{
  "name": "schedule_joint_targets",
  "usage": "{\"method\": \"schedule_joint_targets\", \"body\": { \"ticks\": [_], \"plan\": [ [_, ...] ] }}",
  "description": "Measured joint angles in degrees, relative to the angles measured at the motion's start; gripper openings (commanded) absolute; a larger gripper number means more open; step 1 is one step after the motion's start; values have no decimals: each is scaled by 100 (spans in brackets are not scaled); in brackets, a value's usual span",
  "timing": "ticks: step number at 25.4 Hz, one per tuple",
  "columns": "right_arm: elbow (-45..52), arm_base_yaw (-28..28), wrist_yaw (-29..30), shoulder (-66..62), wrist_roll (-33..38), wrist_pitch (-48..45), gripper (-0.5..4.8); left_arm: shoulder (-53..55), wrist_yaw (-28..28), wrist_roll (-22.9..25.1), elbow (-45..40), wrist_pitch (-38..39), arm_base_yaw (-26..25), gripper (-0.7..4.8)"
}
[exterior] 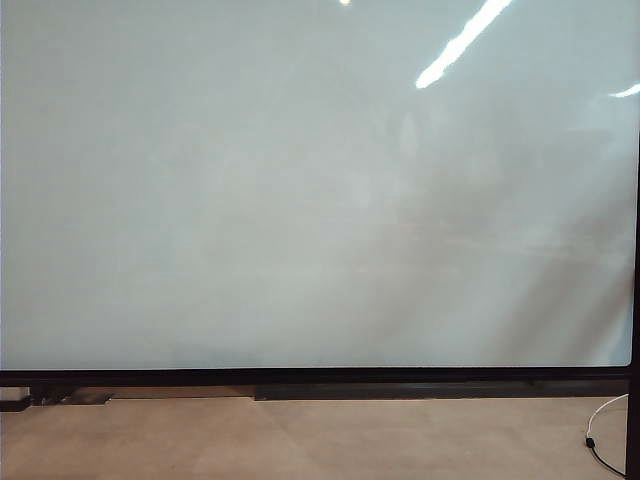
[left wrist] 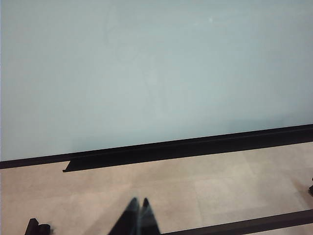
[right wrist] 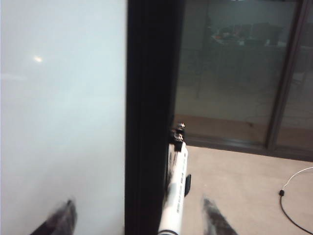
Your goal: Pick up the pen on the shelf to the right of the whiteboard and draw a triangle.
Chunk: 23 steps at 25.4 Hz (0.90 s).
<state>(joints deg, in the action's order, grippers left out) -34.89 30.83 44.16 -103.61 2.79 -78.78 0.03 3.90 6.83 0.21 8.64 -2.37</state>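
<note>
Left gripper (left wrist: 138, 208) fingertips sitting pressed together, holding nothing, hanging over floor near whiteboard (left wrist: 146, 68) base. Right gripper (right wrist: 139, 215) fingers spreading wide, straddling black frame (right wrist: 149, 98); pen (right wrist: 176, 191) standing just beside frame, between fingers, untouched. Board surface showing blank.
</note>
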Motion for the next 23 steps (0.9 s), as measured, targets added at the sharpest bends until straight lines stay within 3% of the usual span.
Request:
{"method": "schedule_joint_targets", "body": {
  "ticks": [6, 12, 23],
  "plan": [
    [-437, -118, 37, -570, 24, -94, 328, 0, 0, 0, 0, -2, 0, -5],
    [-601, -302, -417, -907, -20, -105, 328, 0, 0, 0, 0, -2, 0, -5],
    [-907, -433, -706, -1314, -227, -125, 328, 0, 2, 0, 0, -2, 0, -5]
  ]
}}
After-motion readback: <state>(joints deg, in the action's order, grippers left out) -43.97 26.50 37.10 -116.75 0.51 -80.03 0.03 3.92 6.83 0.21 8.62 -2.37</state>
